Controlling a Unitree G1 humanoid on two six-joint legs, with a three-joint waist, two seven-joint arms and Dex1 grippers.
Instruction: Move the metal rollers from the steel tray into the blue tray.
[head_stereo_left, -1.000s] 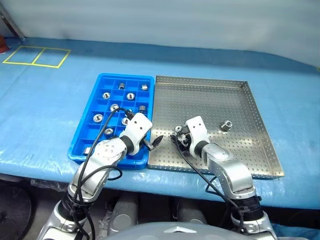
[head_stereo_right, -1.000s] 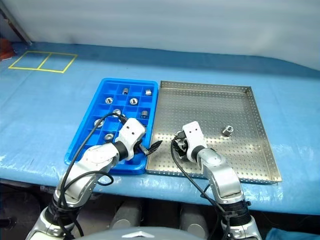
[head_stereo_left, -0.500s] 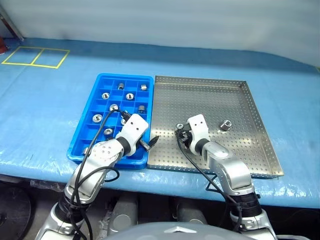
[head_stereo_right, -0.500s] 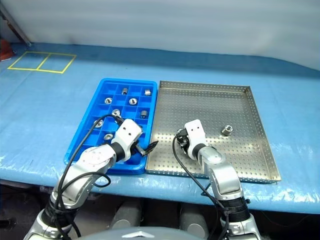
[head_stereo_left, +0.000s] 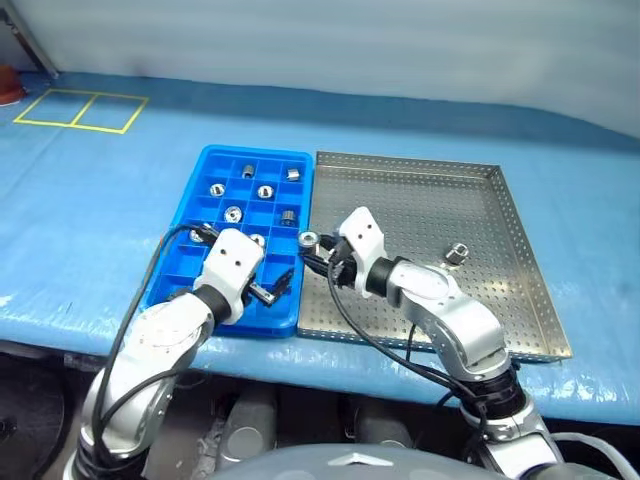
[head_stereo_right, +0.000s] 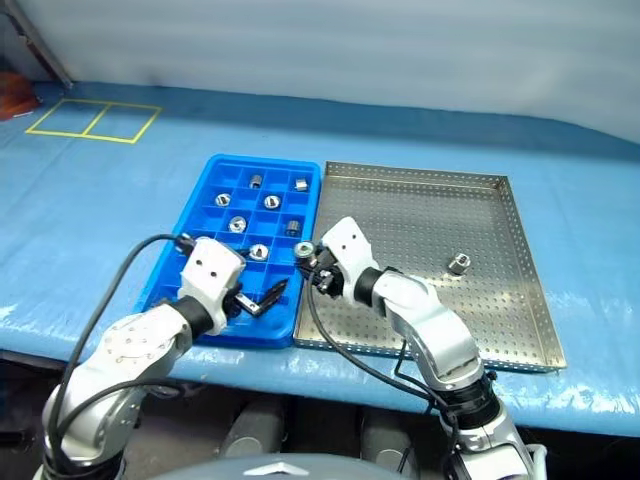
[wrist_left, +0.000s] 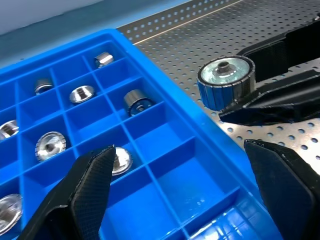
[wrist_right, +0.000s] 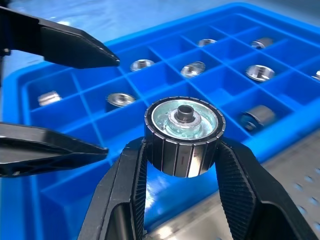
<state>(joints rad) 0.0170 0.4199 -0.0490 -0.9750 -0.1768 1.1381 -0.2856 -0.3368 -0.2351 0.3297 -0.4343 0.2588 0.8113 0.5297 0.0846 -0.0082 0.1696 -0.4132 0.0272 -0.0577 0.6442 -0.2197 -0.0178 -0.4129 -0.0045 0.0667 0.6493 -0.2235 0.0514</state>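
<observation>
Worktop (head_stereo_left: 90, 210): covered in blue sheeting; the two trays sit side by side at the centre of the frame, long edges touching.
Steel tray (head_stereo_left: 420, 200): perforated, right of centre; one loose roller (head_stereo_left: 455, 252) lies on it toward the right side.
Blue tray (head_stereo_left: 178, 262): left of centre; several compartments in its upper and middle rows each hold a roller, the lower-right compartments look empty.
Held roller (wrist_right: 184, 134): upright, hole upward, raised above the seam where the two trays meet.
Right gripper (head_stereo_left: 312, 248): fingers (wrist_right: 130, 185) closed on the held roller, one at each side of its ribbed wall.
Left gripper (head_stereo_left: 270, 290): fingers (wrist_left: 90, 185) spread wide and holding nothing, over the lower right of the blue tray, just beside the right gripper.
Step in hand: carry of one roller toward the blue tray, by the look of it.
Next move calls for: bringing the roller over a vacant compartment, lowering it between the dividers, then opening the fingers; the left gripper is close enough that it may need room.
Remaining: the held roller and the one on the steel tray.
</observation>
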